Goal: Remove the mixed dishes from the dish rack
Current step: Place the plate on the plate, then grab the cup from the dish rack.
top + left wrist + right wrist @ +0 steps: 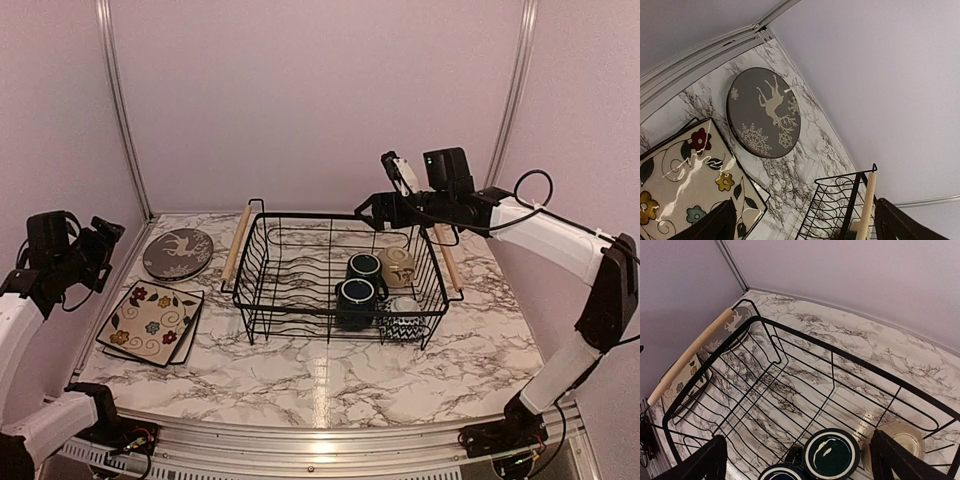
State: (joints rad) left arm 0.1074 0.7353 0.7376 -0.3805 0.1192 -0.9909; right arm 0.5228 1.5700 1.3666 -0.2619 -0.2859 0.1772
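Left gripper (805,215): jaws wide apart, empty, raised over the worktop's (330,380) left edge.
Floral plates (152,322): stacked on the worktop, left of the rack.
Deer plate (177,252): flat, just behind them.
Dish rack (310,215): mid-worktop; two blue mugs (356,297), beige bowl (397,265) and chevron bowl (403,322) at its right end.
Right gripper (797,440): wide apart, empty, above the rack's far right side.

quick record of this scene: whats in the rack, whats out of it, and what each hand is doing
in rack: mugs, beige bowl, chevron bowl, all at its right end
out of rack: deer plate, floral plates stacked, both to its left
left hand: open, empty, raised near the plates
right hand: open, empty, above the rack's far right side
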